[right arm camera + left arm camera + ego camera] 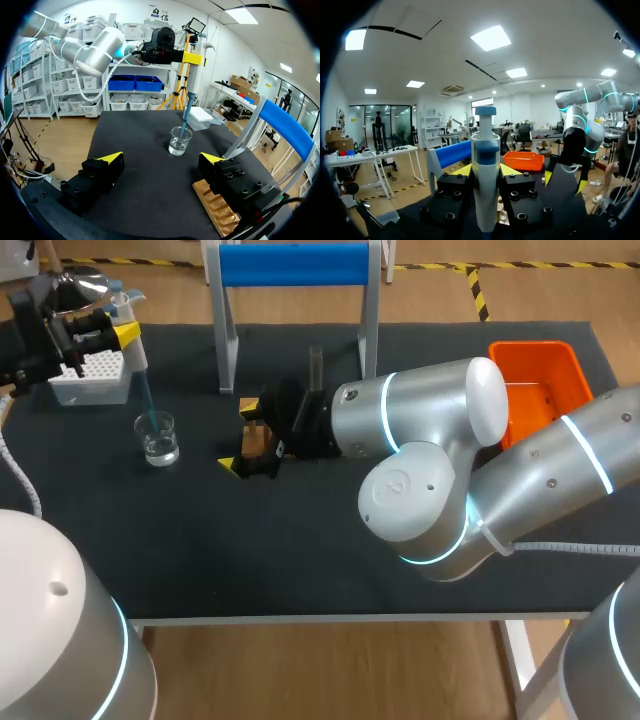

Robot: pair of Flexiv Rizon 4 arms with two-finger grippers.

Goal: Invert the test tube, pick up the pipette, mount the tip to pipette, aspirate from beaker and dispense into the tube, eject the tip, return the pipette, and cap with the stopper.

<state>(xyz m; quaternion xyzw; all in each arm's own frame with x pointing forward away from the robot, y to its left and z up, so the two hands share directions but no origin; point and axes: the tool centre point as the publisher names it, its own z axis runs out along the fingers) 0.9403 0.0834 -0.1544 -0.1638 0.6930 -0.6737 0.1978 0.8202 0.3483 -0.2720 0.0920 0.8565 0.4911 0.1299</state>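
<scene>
left jaws: pinched the pipette [486,165], held upright
pipette tip [146,405]: blue, in the beaker's mouth, above the clear liquid
beaker [158,437]: on the worktop [300,560], left side, near the white tip rack [90,377]
right jaws: spread wide, gripping nothing, low over a wooden block [217,207] mid-worktop

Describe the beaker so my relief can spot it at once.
On the black table, look toward the robot's left side, just nearer the robot than the white tip box. The beaker is the small clear glass with a little liquid, and the only vessel with a blue pipette tip dipping into it.
</scene>
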